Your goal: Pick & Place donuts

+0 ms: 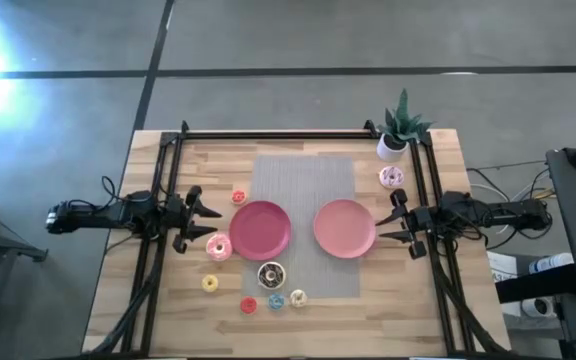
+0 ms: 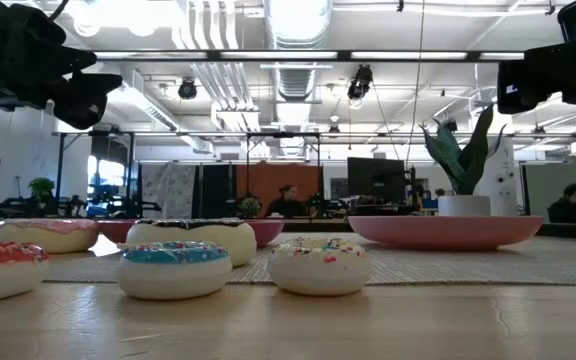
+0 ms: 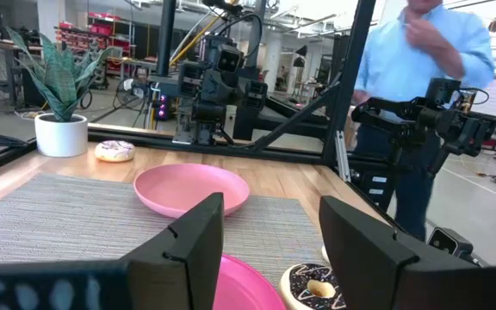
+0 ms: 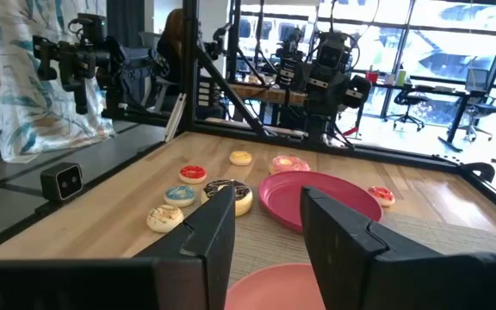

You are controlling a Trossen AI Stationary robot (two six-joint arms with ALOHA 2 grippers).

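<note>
Both grippers hover open and touch nothing. My left gripper (image 1: 204,219) is left of the dark pink plate (image 1: 261,229); my right gripper (image 1: 392,223) is right of the lighter pink plate (image 1: 344,228). The pink donut (image 1: 218,247) and a tiny red-orange donut (image 1: 238,197) lie near my left gripper. The chocolate donut (image 1: 271,274) lies in front of the dark plate, also visible between my left fingers (image 3: 317,288). Tiny yellow (image 1: 209,284), red (image 1: 248,304), blue (image 1: 275,300) and cream (image 1: 298,297) donuts lie near the table's near edge. The pale pink-white donut (image 1: 391,177) lies by the plant.
Both plates rest on a grey placemat (image 1: 305,170). A potted plant (image 1: 398,135) stands at the far right corner. Black frame rails (image 1: 268,133) run along the far edge and both sides. A person in a blue shirt (image 3: 420,52) stands beyond the table.
</note>
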